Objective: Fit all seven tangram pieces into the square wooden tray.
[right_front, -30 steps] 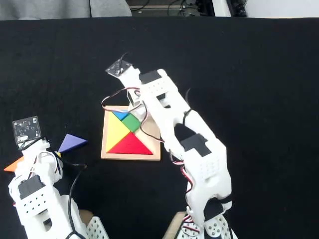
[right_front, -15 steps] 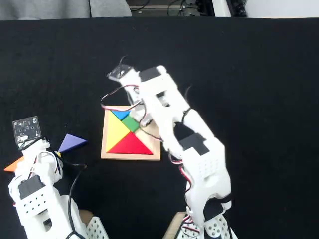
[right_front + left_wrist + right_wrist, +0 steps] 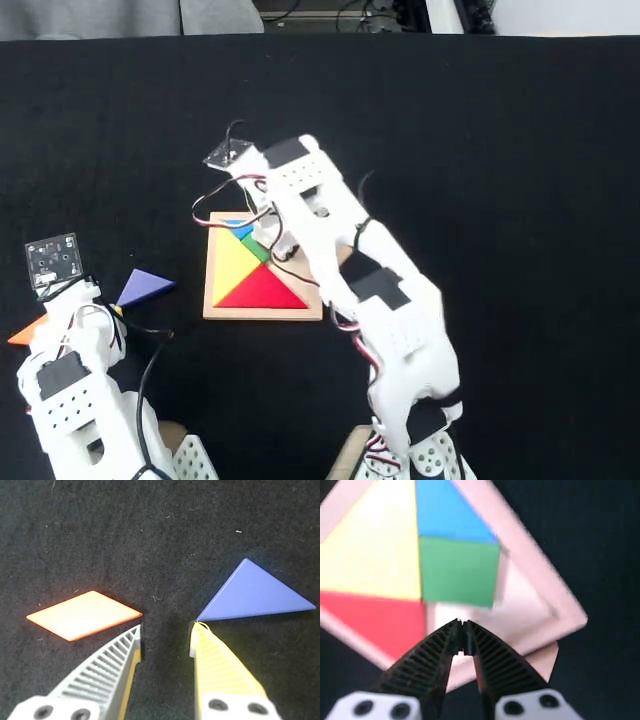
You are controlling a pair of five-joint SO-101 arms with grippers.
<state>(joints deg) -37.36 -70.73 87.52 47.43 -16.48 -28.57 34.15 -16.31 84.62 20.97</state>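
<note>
Tray (image 3: 262, 316) is holding 4 pcs: yellow (image 3: 232, 268), red (image 3: 262, 290), blue (image 3: 240, 230), green (image 3: 258, 247). 2 lying at 9 o'clock: purple (image 3: 145, 287), orange (image 3: 28, 331). L jaws apart, R jaws together, both empty.

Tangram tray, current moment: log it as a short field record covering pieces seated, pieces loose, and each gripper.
tray: square wooden tray, partly filled
seated: yellow triangle, red triangle, blue triangle, green square
loose on black cloth: purple triangle, orange parallelogram
left gripper: open, empty, tips between the two loose pieces
right gripper: shut, empty, above bare wood beside the green square
</note>
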